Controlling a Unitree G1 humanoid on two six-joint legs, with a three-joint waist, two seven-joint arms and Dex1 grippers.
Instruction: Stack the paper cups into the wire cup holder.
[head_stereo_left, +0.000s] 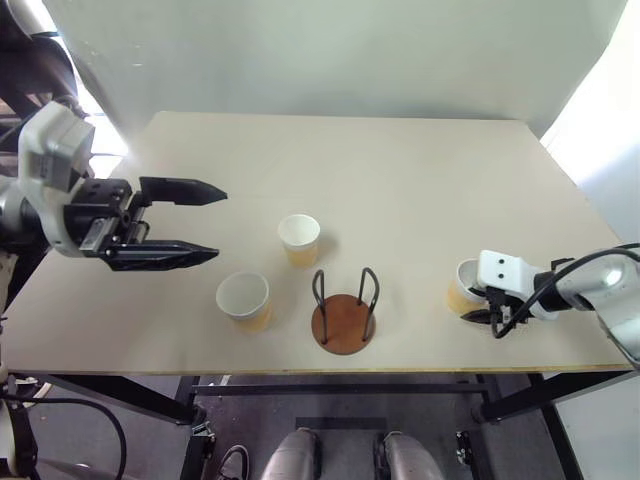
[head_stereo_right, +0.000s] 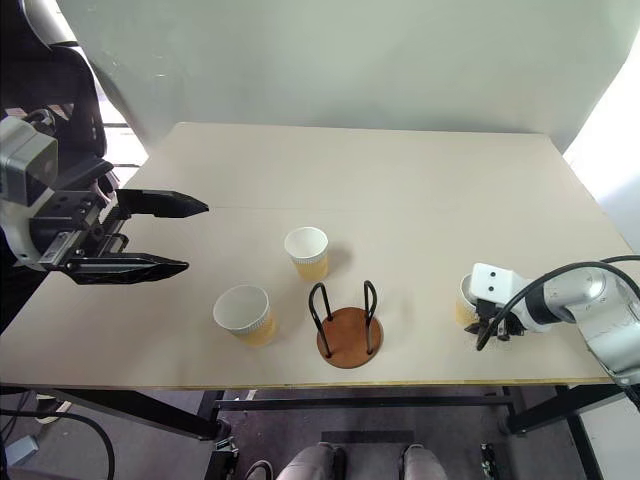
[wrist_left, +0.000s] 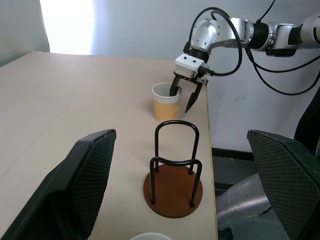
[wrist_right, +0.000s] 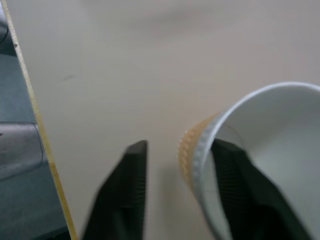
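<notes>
Three tan paper cups stand upright on the table: one (head_stereo_left: 299, 238) just behind the wire cup holder (head_stereo_left: 344, 318), one (head_stereo_left: 244, 300) to its left, and one (head_stereo_left: 462, 288) near the right front edge. The holder, a brown disc with two black wire loops, holds nothing. My right gripper (head_stereo_left: 485, 318) straddles the right cup's (wrist_right: 280, 145) wall, one finger inside the rim and the other outside with a gap, so it is open. My left gripper (head_stereo_left: 221, 223) hovers wide open above the table's left side, pointing right toward the holder (wrist_left: 173, 185).
The beige table (head_stereo_left: 400, 170) has a plain grey wall behind it. Its front edge (head_stereo_left: 330, 375) runs just in front of the holder and the right cup. Dark frame bars and cables show under the table at the left.
</notes>
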